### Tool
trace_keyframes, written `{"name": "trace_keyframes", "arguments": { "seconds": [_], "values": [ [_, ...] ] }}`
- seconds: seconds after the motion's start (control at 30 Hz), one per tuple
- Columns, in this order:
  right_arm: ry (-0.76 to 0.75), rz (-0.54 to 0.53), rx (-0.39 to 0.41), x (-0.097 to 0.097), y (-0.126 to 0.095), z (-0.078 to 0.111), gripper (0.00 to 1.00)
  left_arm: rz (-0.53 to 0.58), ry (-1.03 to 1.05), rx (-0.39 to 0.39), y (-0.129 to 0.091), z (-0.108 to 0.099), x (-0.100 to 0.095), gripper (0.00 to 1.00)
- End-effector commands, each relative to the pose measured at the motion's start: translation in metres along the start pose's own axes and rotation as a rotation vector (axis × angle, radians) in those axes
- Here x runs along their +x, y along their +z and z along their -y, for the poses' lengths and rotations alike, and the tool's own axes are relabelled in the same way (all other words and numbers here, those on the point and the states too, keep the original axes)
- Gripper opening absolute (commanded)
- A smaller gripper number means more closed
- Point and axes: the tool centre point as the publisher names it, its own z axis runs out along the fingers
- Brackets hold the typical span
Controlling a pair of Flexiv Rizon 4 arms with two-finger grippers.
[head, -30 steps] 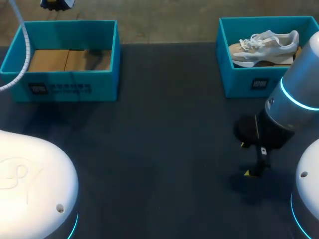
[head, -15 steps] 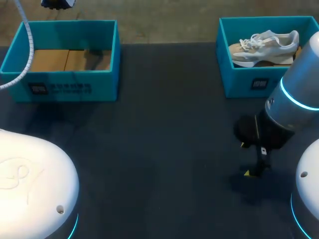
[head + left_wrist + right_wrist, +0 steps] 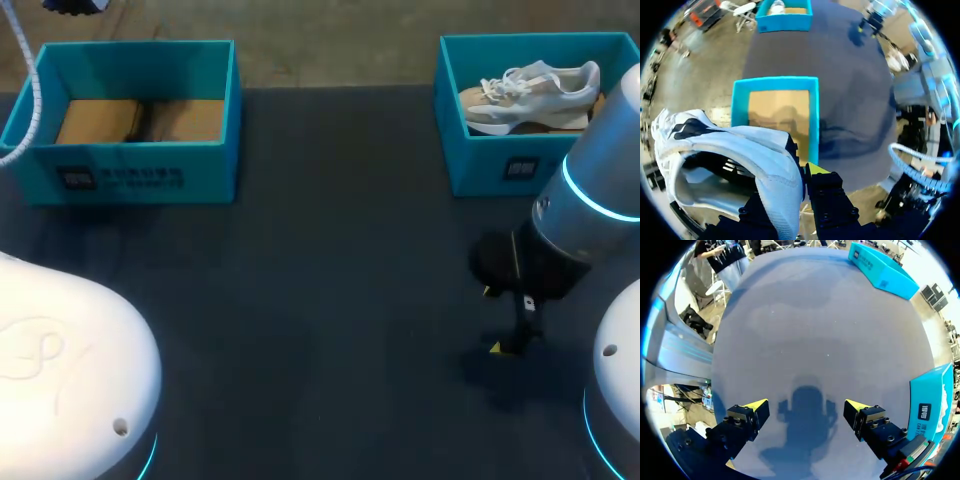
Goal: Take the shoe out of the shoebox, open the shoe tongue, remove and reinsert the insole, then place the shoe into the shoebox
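Shoe is clamped in left gripper above shoebox. Right gripper is held low over table, fingers spread wide. Second shoe is seen in other shoebox.

A white shoe with black side markings hangs above the open teal left box, its opening turned toward the wrist and its collar pinched in the left gripper. That box stands at the table's far left, showing its bare cardboard floor. The right box, at the far right, holds a second shoe, white and beige, lying on its side.
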Motion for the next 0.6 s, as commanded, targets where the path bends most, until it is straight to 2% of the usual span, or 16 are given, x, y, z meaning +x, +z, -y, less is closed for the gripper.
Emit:
{"name": "trace_keyframes", "arguments": {
  "seconds": [0.03, 0.07, 0.37, 0.6],
  "values": [
    [0.0, 0.003, -0.001, 0.002, 0.0, 0.001, 1.0, -0.004, 0.13, -0.04, 0.006, -0.005, 0.004, 0.0],
    [0.0, 0.003, -0.001, 0.002, 0.0, 0.001, 1.0, 0.0, 0.188, -0.065, 0.008, -0.006, 0.006, 0.0],
    [0.0, 0.003, -0.001, 0.002, 0.0, 0.001, 1.0, 0.007, 0.475, -0.088, 0.011, -0.024, 0.011, 0.0],
    [0.0, 0.003, -0.001, 0.002, 0.0, 0.001, 1.0, 0.025, 0.701, -0.151, 0.01, -0.042, 0.013, 0.0]
  ]
}}
